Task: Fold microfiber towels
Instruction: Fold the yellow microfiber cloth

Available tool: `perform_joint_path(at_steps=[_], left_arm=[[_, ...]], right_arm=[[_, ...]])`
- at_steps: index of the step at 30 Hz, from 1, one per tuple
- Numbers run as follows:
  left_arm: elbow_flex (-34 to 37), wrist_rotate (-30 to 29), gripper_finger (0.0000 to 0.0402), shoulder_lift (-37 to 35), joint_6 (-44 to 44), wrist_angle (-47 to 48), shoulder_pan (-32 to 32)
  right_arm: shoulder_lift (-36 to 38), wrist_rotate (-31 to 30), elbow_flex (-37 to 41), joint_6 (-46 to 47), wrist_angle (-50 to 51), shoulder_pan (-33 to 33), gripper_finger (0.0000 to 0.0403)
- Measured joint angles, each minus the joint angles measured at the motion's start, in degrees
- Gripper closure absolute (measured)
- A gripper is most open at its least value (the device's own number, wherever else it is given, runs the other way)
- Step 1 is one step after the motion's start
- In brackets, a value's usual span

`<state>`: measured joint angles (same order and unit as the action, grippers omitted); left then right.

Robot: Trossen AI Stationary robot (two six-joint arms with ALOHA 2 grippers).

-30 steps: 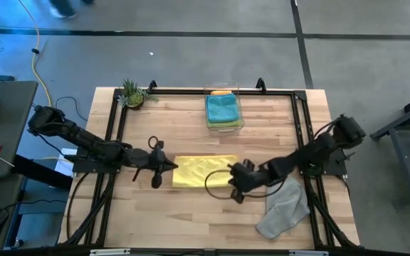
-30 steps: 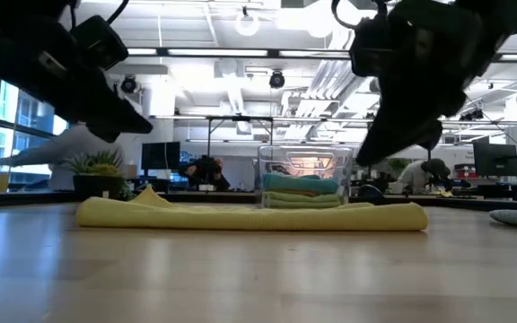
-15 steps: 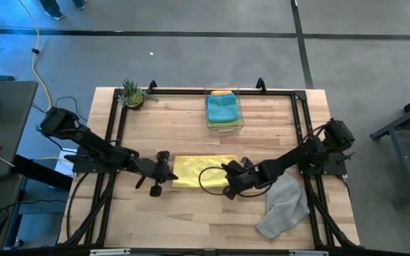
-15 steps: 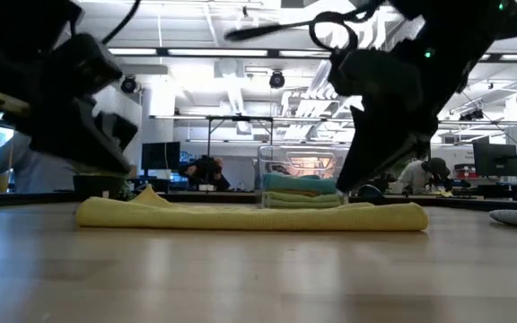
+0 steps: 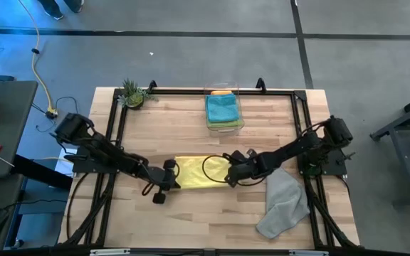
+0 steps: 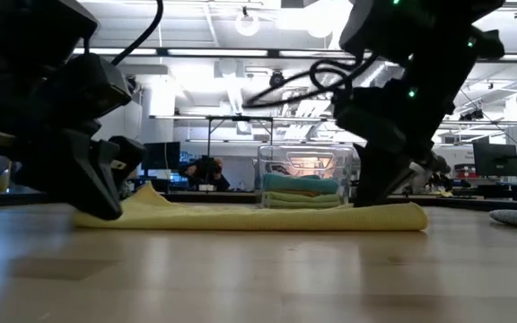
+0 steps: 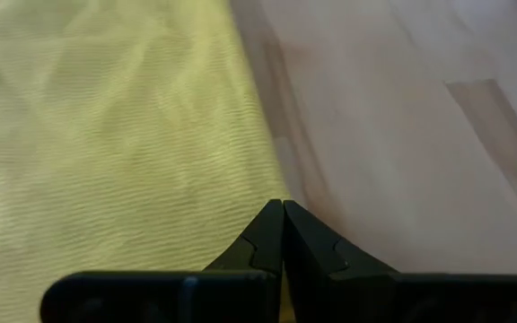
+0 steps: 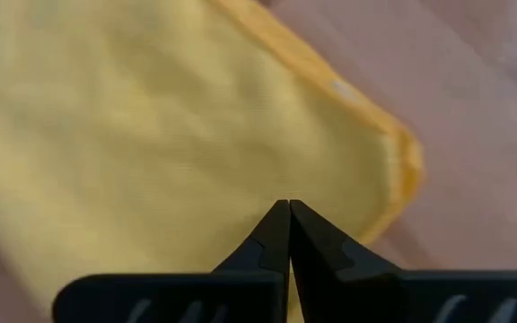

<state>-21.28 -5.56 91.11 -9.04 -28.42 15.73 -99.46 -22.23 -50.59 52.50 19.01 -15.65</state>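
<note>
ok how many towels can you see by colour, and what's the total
yellow towel, on the table between the two grippers: 1
grey towel, loose near the table's front right: 1
teal towel, top of the stack in the clear bin: 1
lime green towel, edge showing under the teal: 1
orange towel, behind the stack: 1
total: 5

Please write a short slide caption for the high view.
Both shut grippers, left and right, meet the yellow towel.
</note>
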Motion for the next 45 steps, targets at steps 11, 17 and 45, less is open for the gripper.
perform_joint_path(at_steps=[11,17,45], left_arm=[[-3.8,-1.6,0.0402,4.7,-5.0,-0.3,5.1],[-7.5,-1.8,0.0401,7.6,-5.8,-0.1,6.8],[0.8,2.2,0.0401,-12.9,-6.3,4.5,-3.6]], right_arm=[[0.0,0.1,0.0,-3.7,1.3,4.9,0.0403],[0.0,0.1,0.0,-7.5,1.0,7.7,0.0403],[4.0,6.4,5.9,-19.2,-24.0,-1.1,0.0403]])
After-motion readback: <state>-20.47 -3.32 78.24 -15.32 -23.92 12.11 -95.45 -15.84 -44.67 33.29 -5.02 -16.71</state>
